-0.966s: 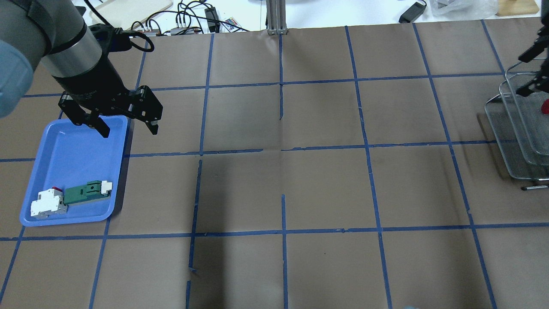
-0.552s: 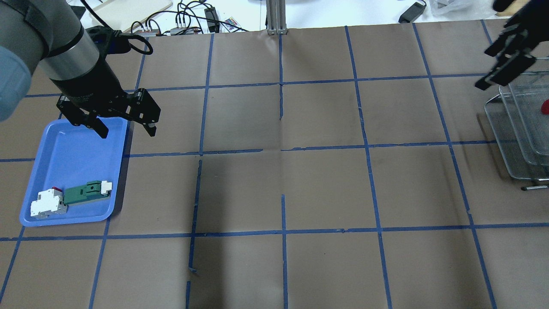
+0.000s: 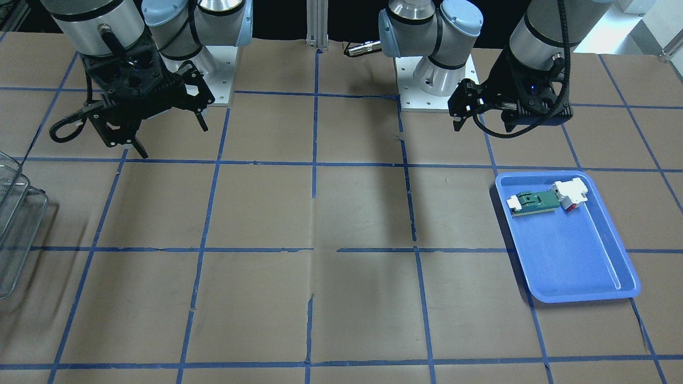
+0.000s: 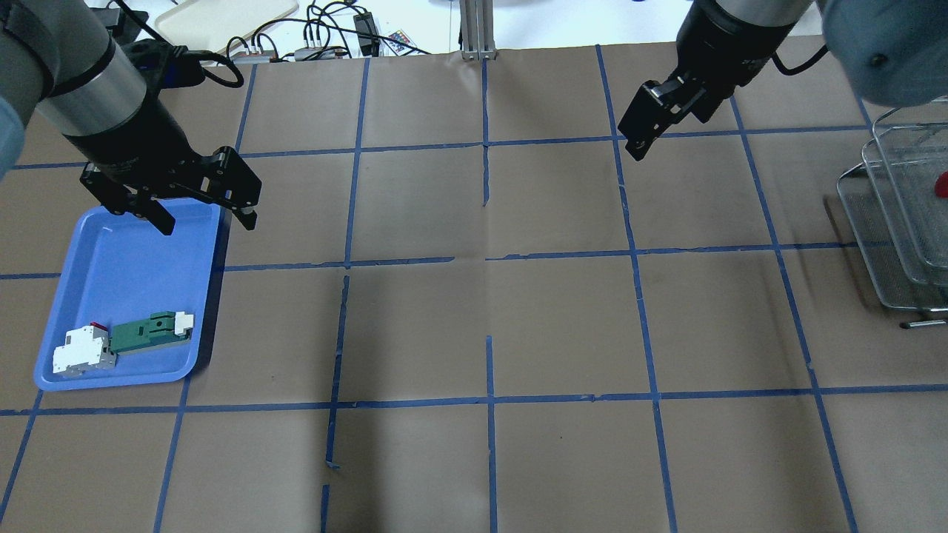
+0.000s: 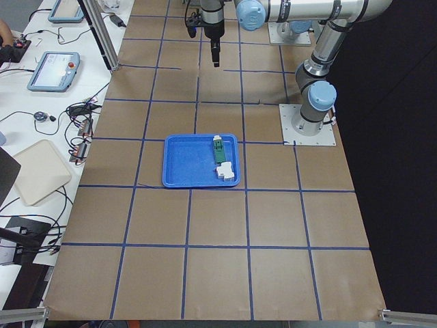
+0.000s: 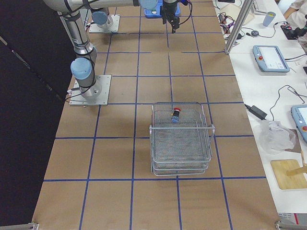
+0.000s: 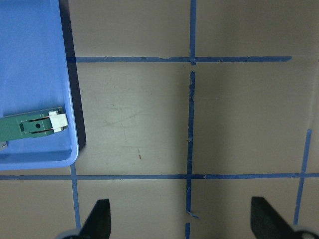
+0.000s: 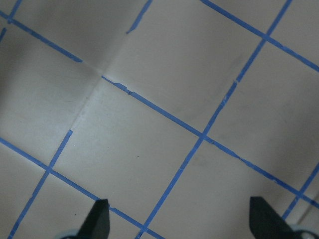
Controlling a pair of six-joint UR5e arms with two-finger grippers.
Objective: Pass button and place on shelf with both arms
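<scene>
The button (image 6: 176, 113), with its red cap, lies on the top tier of the wire-mesh shelf (image 6: 184, 143). In the overhead view its red cap (image 4: 942, 183) shows at the right edge, on the shelf (image 4: 868, 222). My right gripper (image 4: 638, 133) is open and empty, held high over the table's back right, well left of the shelf. It also shows in the front view (image 3: 173, 141) and in its wrist view (image 8: 179, 221). My left gripper (image 4: 207, 222) is open and empty above the table to the right of the blue tray (image 4: 126, 281); its wrist view (image 7: 182, 221) shows bare table between the fingers.
The blue tray (image 3: 576, 261) holds a green-and-white connector (image 4: 152, 332) and a white breaker block (image 4: 83, 352) at its near end. An aluminium post (image 4: 476, 29) and cables (image 4: 326, 37) stand at the table's back edge. The shelf's rim (image 3: 16, 224) shows at the front view's left edge.
My right gripper has left the shelf and swung left and back to the table's back right, empty. The button stays on the shelf. My left gripper drifted slightly left and back.
</scene>
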